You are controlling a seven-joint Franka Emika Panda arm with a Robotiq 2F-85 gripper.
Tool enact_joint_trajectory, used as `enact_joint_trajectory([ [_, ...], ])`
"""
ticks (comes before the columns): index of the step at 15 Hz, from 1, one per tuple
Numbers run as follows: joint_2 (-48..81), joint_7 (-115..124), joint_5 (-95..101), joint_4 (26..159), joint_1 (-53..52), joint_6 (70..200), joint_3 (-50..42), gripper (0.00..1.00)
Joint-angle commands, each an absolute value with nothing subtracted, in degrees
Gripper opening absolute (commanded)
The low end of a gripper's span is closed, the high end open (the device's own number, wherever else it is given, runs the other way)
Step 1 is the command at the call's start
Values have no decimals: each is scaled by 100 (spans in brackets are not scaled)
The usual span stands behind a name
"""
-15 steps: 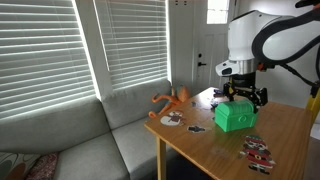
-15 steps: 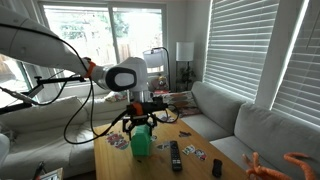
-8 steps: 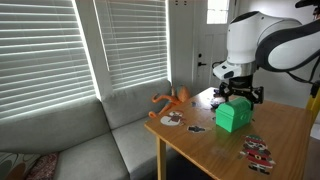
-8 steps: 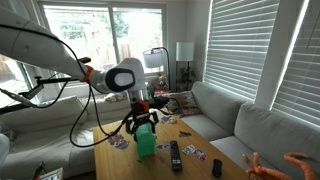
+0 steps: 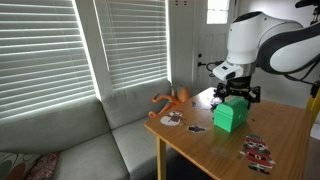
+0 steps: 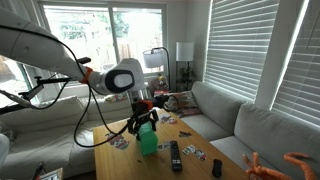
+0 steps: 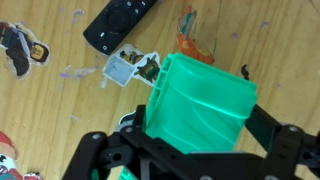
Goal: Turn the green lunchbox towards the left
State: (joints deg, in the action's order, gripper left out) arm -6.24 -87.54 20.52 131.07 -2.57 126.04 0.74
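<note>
The green lunchbox [image 5: 232, 118] stands on the wooden table [image 5: 195, 148], also seen in an exterior view [image 6: 148, 141]. My gripper [image 5: 236, 99] is right above it, with its fingers down either side of the lid. In the wrist view the lunchbox [image 7: 205, 95] fills the space between the black fingers, and the gripper [image 7: 200, 118] is open around it. The box sits at an angle to the table edges and looks slightly tilted.
A black remote [image 7: 120, 22] lies just beyond the box, also seen in an exterior view [image 6: 176, 155]. Small toy figures and cards [image 5: 258, 150] are scattered on the table. An orange toy figure [image 5: 172, 99] stands at the table corner. A grey sofa [image 5: 90, 140] adjoins the table.
The gripper has turned with the lunchbox between its open fingers. The box has rotated and shifted slightly on the table.
</note>
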Motion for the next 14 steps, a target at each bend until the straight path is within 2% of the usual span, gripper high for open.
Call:
enact_joint_trajectory([
  [1,-731,-8927,1915,13262,-261,12797,49,100],
  [14,-1413,-8918,1225,13278,-263,12467,-91,100],
])
